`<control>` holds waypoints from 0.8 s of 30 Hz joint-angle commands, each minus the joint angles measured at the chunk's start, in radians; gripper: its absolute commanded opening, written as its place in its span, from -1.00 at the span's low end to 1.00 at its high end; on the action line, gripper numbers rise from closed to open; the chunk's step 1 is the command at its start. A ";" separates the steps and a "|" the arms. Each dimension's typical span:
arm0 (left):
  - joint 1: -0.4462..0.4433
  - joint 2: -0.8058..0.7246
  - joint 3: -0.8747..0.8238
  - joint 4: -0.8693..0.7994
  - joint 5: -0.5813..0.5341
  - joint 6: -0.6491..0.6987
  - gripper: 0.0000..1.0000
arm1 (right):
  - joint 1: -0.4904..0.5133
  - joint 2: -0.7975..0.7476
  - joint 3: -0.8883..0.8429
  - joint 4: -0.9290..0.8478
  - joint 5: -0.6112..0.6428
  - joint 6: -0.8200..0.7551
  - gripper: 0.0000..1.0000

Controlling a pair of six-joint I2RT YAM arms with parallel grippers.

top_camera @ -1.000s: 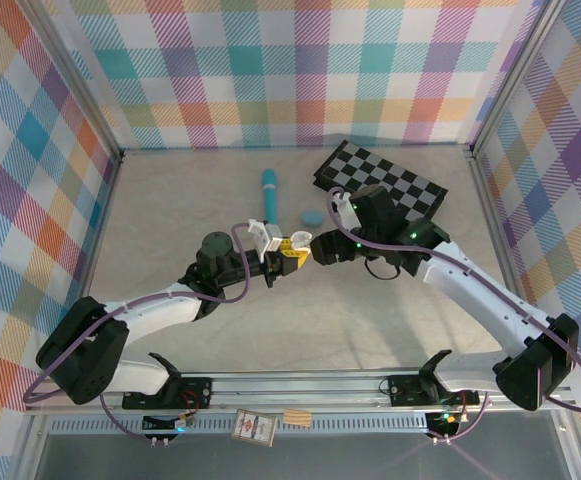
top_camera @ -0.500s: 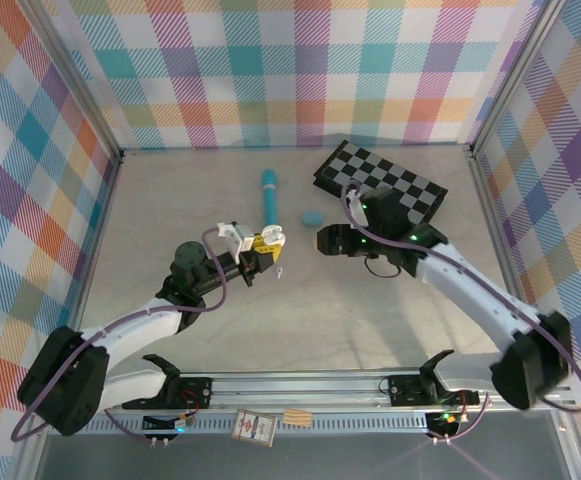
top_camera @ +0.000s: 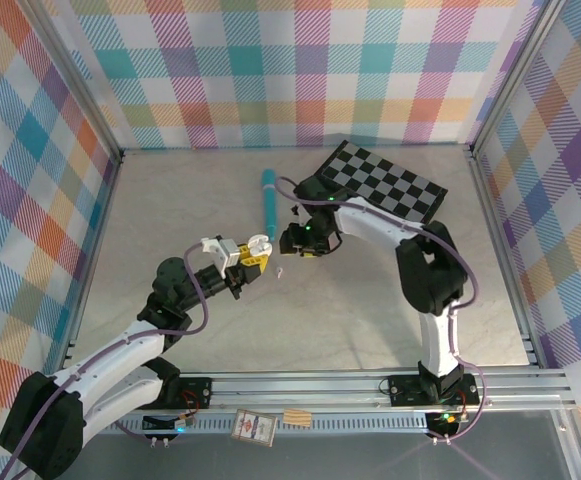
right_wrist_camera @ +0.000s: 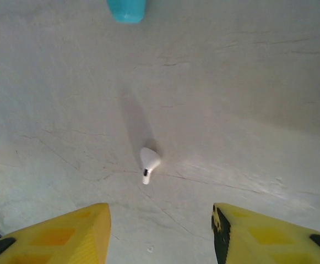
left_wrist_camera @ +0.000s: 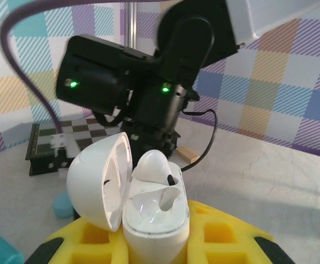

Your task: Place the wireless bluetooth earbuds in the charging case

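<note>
- White charging case point(left_wrist_camera: 151, 212), lid open, is clamped in my left gripper point(top_camera: 250, 252), with a seated earbud point(left_wrist_camera: 151, 165) inside.
- My right gripper point(right_wrist_camera: 160, 234) hangs jaws apart and empty over a loose earbud point(right_wrist_camera: 148, 160) on the table point(top_camera: 370, 300).
- A teal pen point(top_camera: 268, 195) and a checkerboard point(top_camera: 390, 185) lie behind.

walls point(top_camera: 300, 70): pastel plaid | table point(top_camera: 370, 310): beige, scuffed | light: even
</note>
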 commanded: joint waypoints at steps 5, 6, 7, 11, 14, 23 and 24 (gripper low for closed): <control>-0.020 0.016 -0.015 0.008 0.028 0.032 -1.00 | 0.041 0.145 0.165 -0.169 -0.011 -0.028 -0.12; -0.020 0.017 -0.015 0.007 0.027 0.031 -1.00 | 0.044 0.162 0.181 -0.179 -0.016 -0.032 -0.15; -0.021 0.020 -0.015 0.005 0.028 0.032 -1.00 | 0.045 0.179 0.197 -0.188 -0.019 -0.035 -0.17; -0.022 0.031 -0.017 0.009 0.028 0.036 -1.00 | 0.052 0.229 0.242 -0.206 -0.031 -0.044 -0.24; -0.023 0.039 -0.015 0.011 0.030 0.035 -1.00 | 0.053 0.256 0.258 -0.212 -0.042 -0.048 -0.25; -0.024 0.048 -0.007 0.012 0.035 0.034 -1.00 | 0.059 0.290 0.260 -0.205 -0.056 -0.049 -0.38; -0.024 0.048 -0.008 0.013 0.037 0.032 -1.00 | 0.061 0.290 0.258 -0.206 -0.058 -0.050 -0.39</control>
